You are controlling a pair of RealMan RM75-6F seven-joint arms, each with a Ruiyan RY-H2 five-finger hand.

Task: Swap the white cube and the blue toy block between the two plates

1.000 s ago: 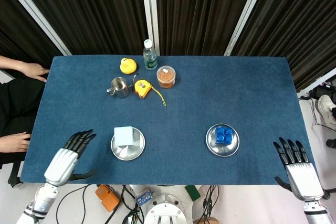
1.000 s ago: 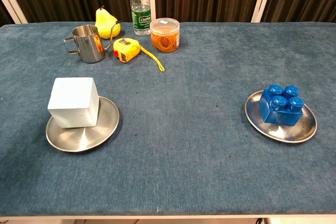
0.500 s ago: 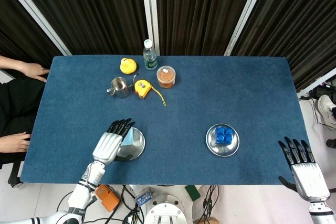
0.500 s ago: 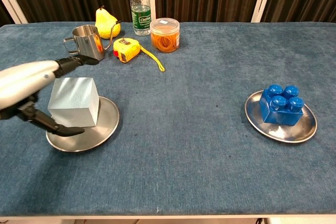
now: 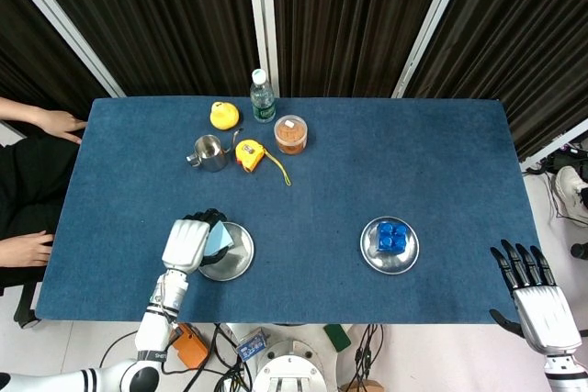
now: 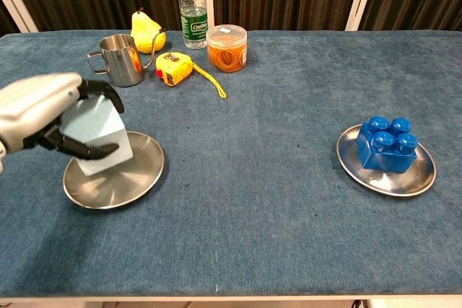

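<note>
My left hand (image 5: pixel 186 243) grips the white cube (image 6: pixel 101 138) with fingers curled around its far side and the thumb across its front. The cube is tilted and one edge is raised above the left steel plate (image 6: pixel 123 185). In the head view the cube (image 5: pixel 219 238) shows partly under the hand, over the left plate (image 5: pixel 234 265). The blue toy block (image 5: pixel 392 236) lies on the right steel plate (image 5: pixel 381 262), and the chest view shows the same block (image 6: pixel 388 143) untouched. My right hand (image 5: pixel 533 291) is off the table's near right corner, fingers spread, holding nothing.
At the back left stand a yellow pear (image 5: pixel 223 115), a water bottle (image 5: pixel 263 96), an orange jar (image 5: pixel 290 134), a steel cup (image 5: pixel 210 152) and a yellow tape measure (image 5: pixel 249 154). A person's hand (image 5: pixel 55 123) rests at the table's left edge.
My left hand moved in from the table's near left edge, closed around the white cube and tipped it up off the plate. The right hand barely moved.
</note>
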